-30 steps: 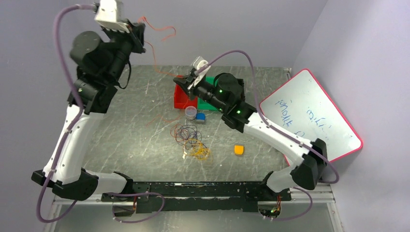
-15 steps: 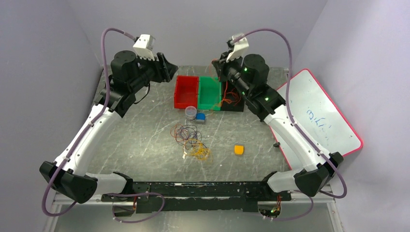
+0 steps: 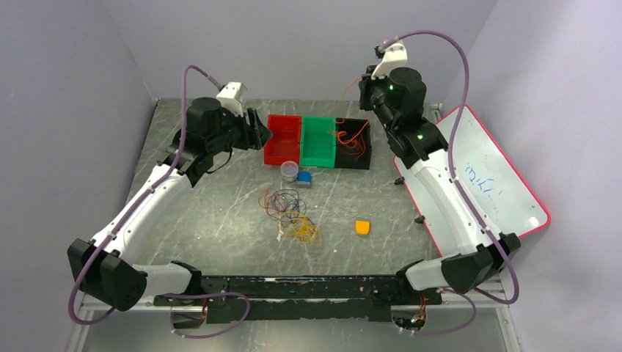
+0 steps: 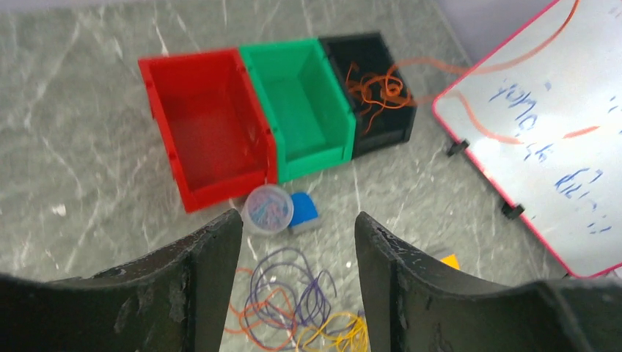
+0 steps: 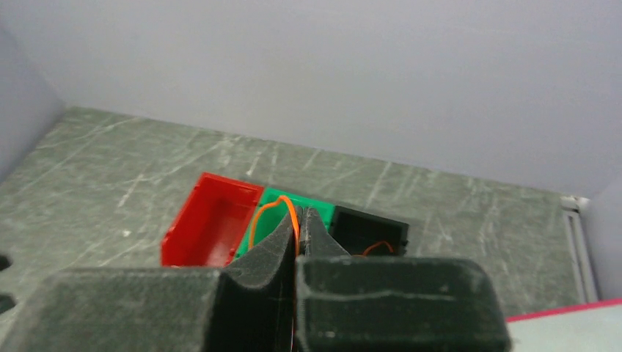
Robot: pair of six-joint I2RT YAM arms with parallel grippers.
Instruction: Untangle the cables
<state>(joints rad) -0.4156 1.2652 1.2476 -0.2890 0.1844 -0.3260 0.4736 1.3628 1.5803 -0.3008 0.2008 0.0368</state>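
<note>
A red-orange cable (image 4: pixel 374 88) lies bunched in the black bin (image 3: pixel 359 165), and one strand rises to my right gripper (image 5: pixel 301 213). That gripper is shut on the strand, high above the bins' back right corner (image 3: pixel 364 82). The cable loops out to the left of its fingertips (image 5: pixel 270 213). My left gripper (image 4: pixel 297 220) is open and empty, hovering beside the red bin (image 3: pixel 258 130). Below it, on the table, lie the tangled cables: purple (image 4: pixel 293 282), yellow (image 4: pixel 341 330) and orange (image 4: pixel 249 315) loops, seen mid-table from above (image 3: pixel 290 213).
The red bin (image 3: pixel 282 155), the green bin (image 3: pixel 317 160) and the black bin stand in a row at the back. A clear cup (image 3: pixel 290 170) and a blue piece (image 3: pixel 304 177) sit in front of them. An orange block (image 3: pixel 361 226) lies to the right. A whiteboard (image 3: pixel 477 176) leans at the right edge.
My left gripper opened, let go of the red-orange cable and came down beside the red bin. My right arm moved to the back right with the cable, which now lies in the black bin.
</note>
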